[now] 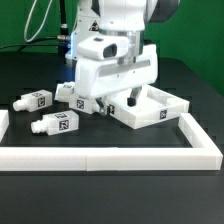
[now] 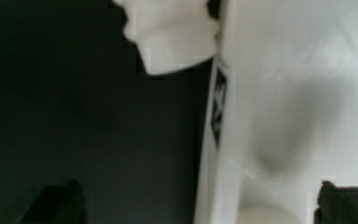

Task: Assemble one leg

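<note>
Currently the pincer (image 2: pixel 201 203) is spread wide and grips nothing. In the wrist view its two dark fingertips (image 2: pixel 51 206) sit at opposite sides of the picture. The tagged side wall of the large square panel (image 2: pixel 300 100) runs between them, and bare table shows between one fingertip and that wall.

In the exterior view the pincer body hangs low over the panel corner on the exterior view's left; the panel lies flat on the black table (image 1: pixel 30 190).

Leg positions, exterior view:
- First leg (image 1: pixel 55 124): lying on its side on the table, well to the exterior view's left of the panel, tag facing up.
- Second leg (image 1: pixel 33 100): lying behind the first, apart from it.
- Third leg (image 1: pixel 72 93): lying nearer the panel, just beside the pincer body.

A white chunk (image 2: pixel 167 40) lies against the panel wall in the wrist view; whether it is a leg cannot be told.

White border rails (image 1: pixel 110 157) lie along the front and the exterior view's right.
</note>
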